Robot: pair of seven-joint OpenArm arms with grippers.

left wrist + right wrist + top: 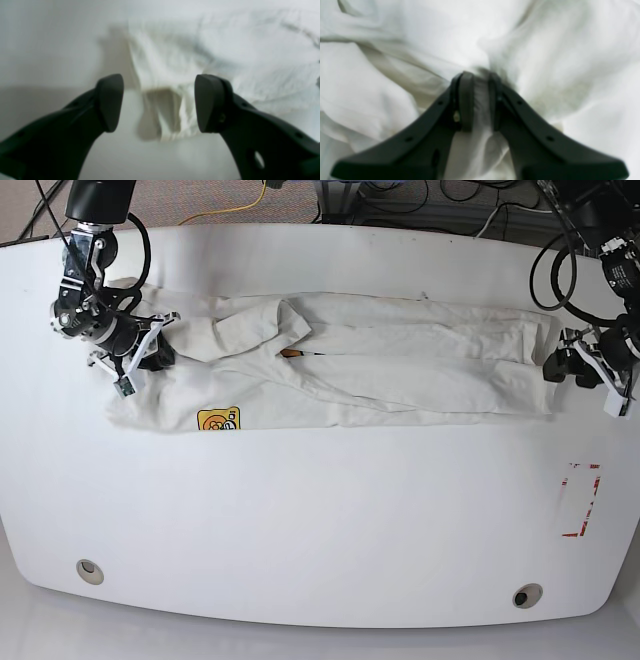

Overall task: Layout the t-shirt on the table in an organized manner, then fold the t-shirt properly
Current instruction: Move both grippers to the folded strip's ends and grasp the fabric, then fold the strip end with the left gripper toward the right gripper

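Base view: an off-white t-shirt (360, 370) lies bunched lengthwise across the upper tabletop (320, 530). At frame left, the right pincer (150, 352) is clamped on cloth, likely to spread it; at frame right, the left pincer (562, 365) gapes beside the edge.

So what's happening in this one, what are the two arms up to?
A two-armed robot is working an off-white cotton t-shirt stretched in a long, wrinkled band across the glossy white table. The right gripper is shut on a bunch of fabric at one end. The left gripper is open at the opposite end, with the shirt's edge between its fingers but not pinched. The shirt is not yet laid flat or folded.
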